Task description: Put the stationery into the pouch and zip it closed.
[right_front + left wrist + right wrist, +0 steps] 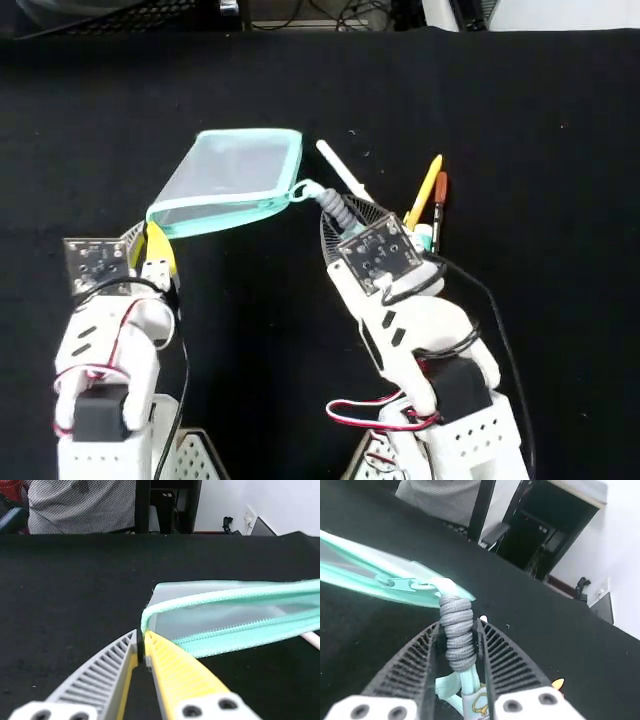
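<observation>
Basically, left jaws pinch the pouch (235,170) at its corner, probably anchoring it, while right jaws squeeze the zipper cord (456,630) for pulling.

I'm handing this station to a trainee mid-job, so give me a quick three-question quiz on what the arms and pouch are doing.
1. True or false: the pens are inside the pouch.
2. The right end effector is shut on: A) the grey zipper cord B) a yellow pen C) nothing.
3. Fill in: the left end effector pinches the pouch's ____.
Key: 1 false, they lie outside it. 2 A. 3 corner.
</observation>
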Action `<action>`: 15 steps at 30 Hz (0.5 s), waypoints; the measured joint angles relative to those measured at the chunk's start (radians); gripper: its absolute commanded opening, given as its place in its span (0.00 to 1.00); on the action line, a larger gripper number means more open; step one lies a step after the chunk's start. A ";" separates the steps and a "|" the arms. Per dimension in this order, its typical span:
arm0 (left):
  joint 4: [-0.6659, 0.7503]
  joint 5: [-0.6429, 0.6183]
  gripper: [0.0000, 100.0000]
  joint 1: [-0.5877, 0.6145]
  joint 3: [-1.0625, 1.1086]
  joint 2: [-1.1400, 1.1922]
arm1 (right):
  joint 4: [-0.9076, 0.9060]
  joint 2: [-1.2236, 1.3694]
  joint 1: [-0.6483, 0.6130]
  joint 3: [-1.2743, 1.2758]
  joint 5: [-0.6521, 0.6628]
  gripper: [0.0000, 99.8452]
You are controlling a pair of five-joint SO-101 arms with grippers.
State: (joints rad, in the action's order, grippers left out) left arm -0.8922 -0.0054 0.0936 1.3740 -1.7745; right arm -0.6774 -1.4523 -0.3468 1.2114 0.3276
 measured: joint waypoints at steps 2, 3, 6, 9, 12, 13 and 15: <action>-0.064 0.000 0.03 0.000 -0.083 0.005 | 0.000 -0.008 0.000 0.000 0.000 0.01; -0.095 0.002 0.03 0.002 -0.124 0.005 | 0.000 -0.011 0.000 0.000 0.000 0.01; -0.175 0.054 0.03 0.002 -0.247 0.009 | -0.005 -0.012 0.000 -0.005 0.000 0.01; -0.259 0.098 0.03 0.002 -0.367 0.058 | -0.028 -0.012 -0.002 -0.049 0.000 0.01; -0.358 0.109 0.03 0.002 -0.496 0.166 | -0.068 -0.012 -0.026 -0.135 0.000 0.01; -0.388 0.110 0.03 0.002 -0.545 0.212 | -0.083 -0.011 -0.037 -0.167 0.000 0.01; -0.443 0.112 0.03 0.002 -0.647 0.328 | -0.110 -0.002 -0.061 -0.229 0.000 0.01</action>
State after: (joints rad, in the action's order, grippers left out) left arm -1.3357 0.1066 0.0951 0.7265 -1.4461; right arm -0.7879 -1.4538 -0.4081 0.9828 0.3276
